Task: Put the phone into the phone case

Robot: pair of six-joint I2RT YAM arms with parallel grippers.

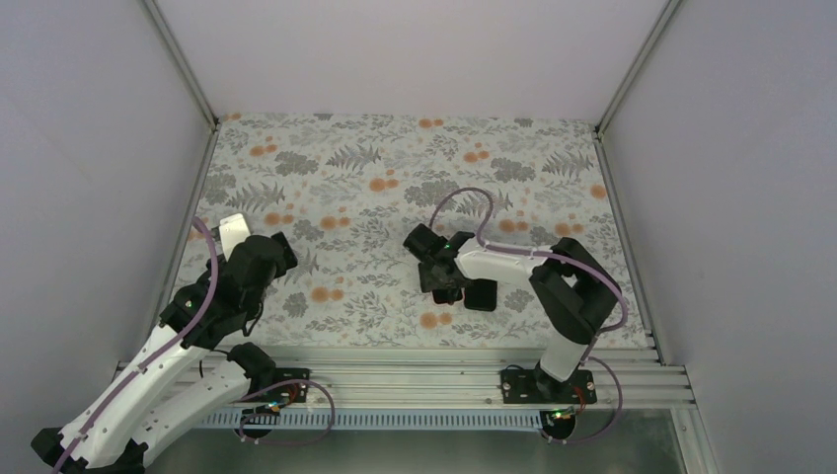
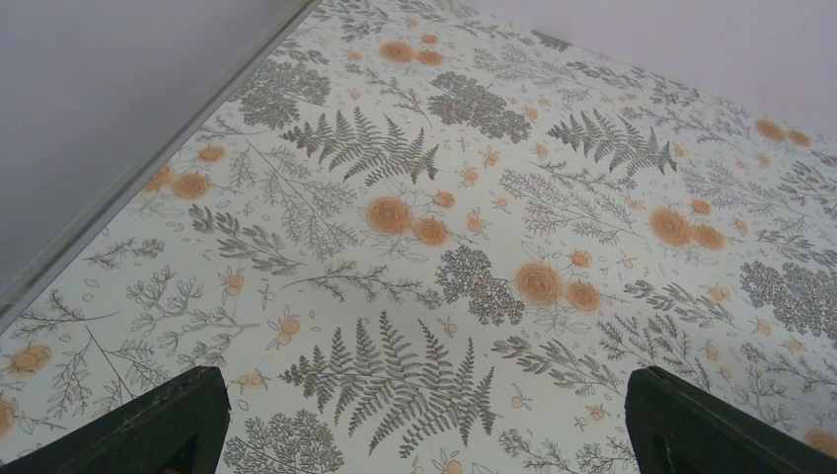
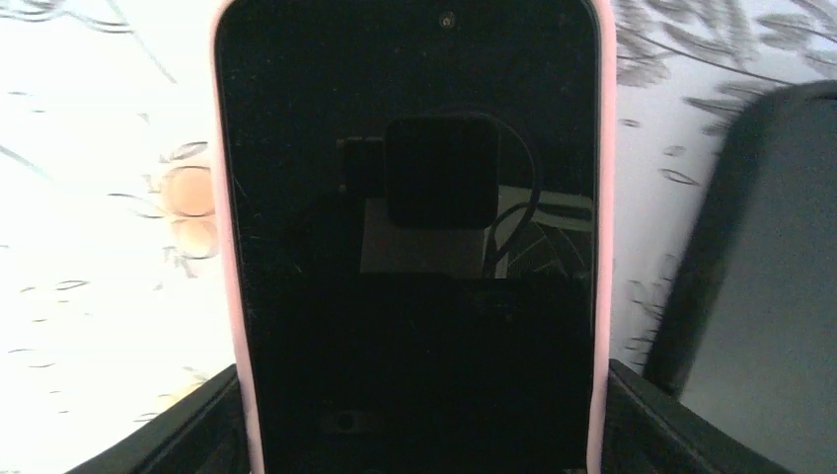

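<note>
In the right wrist view a phone (image 3: pixel 410 247) with a black screen and a pink rim lies lengthwise between my fingers. My right gripper (image 3: pixel 419 425) is shut on the phone, one finger (image 3: pixel 188 425) against each long pink side. A dark, flat phone case (image 3: pixel 760 286) lies just to the phone's right on the cloth. In the top view the case (image 1: pixel 482 295) sits beside the right gripper (image 1: pixel 446 284), which hides most of the phone. My left gripper (image 1: pixel 276 255) is open and empty at the far left, its fingers (image 2: pixel 148 425) wide apart over bare cloth.
A floral cloth (image 1: pixel 395 188) covers the table. White walls close in the left, back and right sides. A metal rail (image 1: pixel 415 380) runs along the near edge. The right arm's purple cable (image 1: pixel 474 197) loops above the cloth behind the gripper.
</note>
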